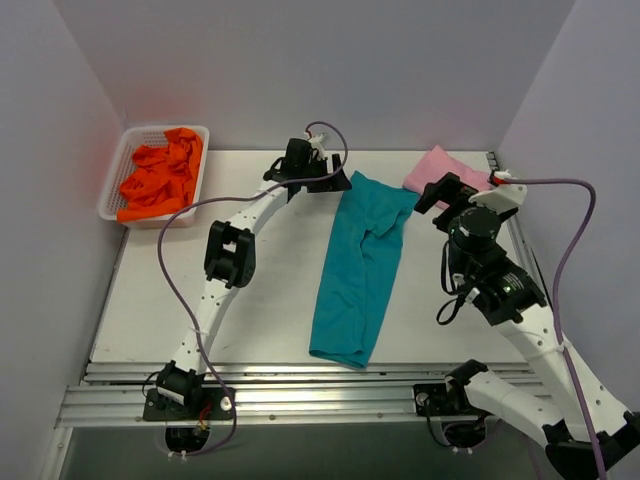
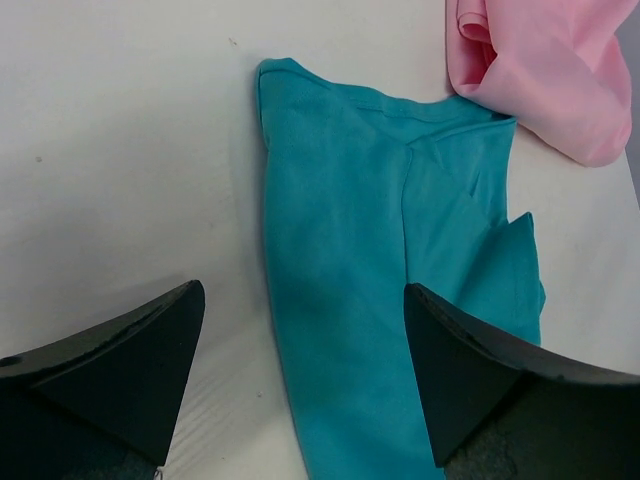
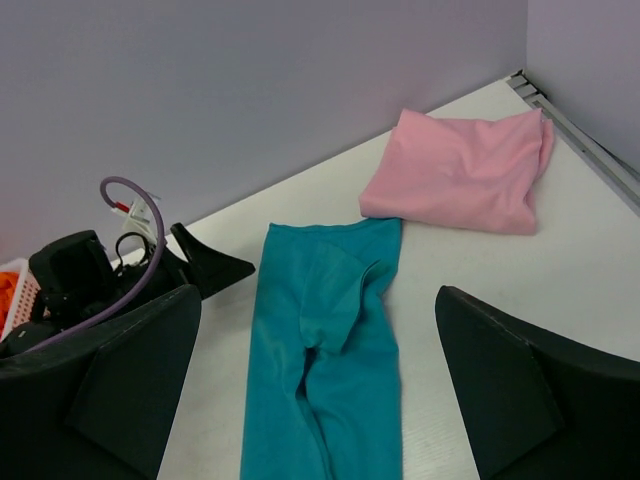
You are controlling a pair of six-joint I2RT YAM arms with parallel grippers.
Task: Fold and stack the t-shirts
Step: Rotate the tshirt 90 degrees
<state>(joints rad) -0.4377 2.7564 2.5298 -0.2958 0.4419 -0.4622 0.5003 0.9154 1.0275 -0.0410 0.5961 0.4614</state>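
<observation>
The teal t-shirt [image 1: 360, 265] lies near the middle of the white surface [image 1: 250, 320], folded lengthwise into a long narrow strip. It runs from the far side toward the near edge, leaning slightly left as it comes nearer. A sleeve is turned in over its upper part, leaving a raised crease there. At its far right corner it meets the pink t-shirt [image 1: 435, 168], which sits folded into a compact rectangle in the far right corner of the surface, close to the wall. The orange t-shirts [image 1: 160, 178] are heaped unfolded in a white lattice basket [image 1: 150, 223] at the far left corner, well apart from the other two. The left claw [image 1: 338, 180] is reached out to the far left corner of the teal strip. Its jaws are spread wide with nothing between them, and in the left wrist view that corner shows in the gap. The right claw [image 1: 450, 195] is on the right of the strip near the pink t-shirt, likewise spread wide and holding nothing.
</observation>
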